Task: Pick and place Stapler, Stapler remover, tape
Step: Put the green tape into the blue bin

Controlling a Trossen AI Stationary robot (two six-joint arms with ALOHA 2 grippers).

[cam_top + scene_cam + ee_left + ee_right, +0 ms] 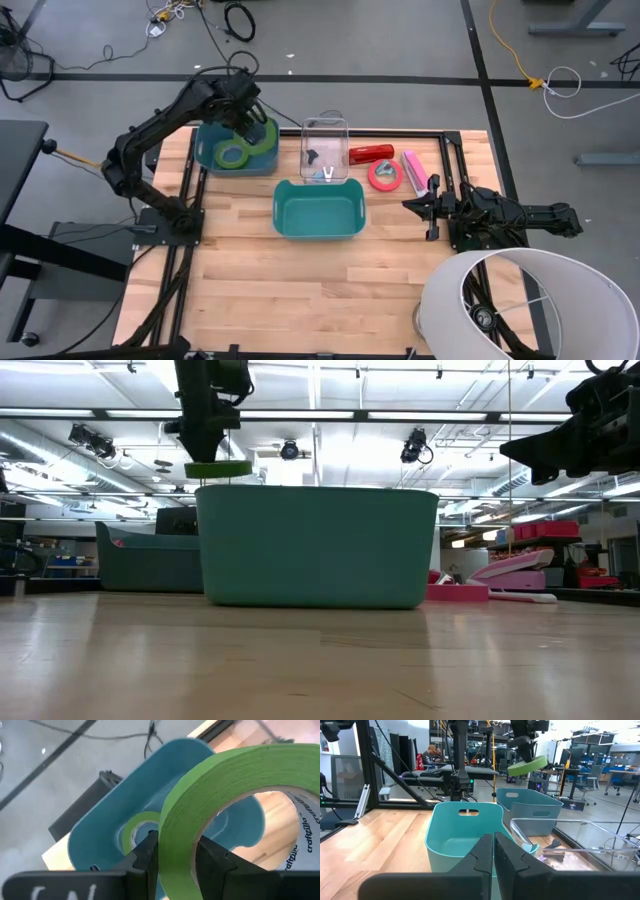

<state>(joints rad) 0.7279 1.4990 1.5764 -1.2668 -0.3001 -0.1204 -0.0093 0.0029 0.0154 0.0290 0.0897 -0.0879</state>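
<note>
High view: left gripper (252,128) clamps a green tape roll (262,133) above the blue bin (205,150) at ten o'clock, over another green roll (233,155). Thin edge grip; roll could slip. Right gripper (418,205), three o'clock, fingers together, idle.

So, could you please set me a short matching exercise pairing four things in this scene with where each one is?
Things:
1. green tape roll
2. second green roll
3. pinkish-red roll
4. teal bin

Places:
A. flat on the table, beside the clear container
B. clamped in the left gripper
C. mid-table, empty
D. lying in the blue bin

Pairs: 1-B, 2-D, 3-A, 4-C
</note>
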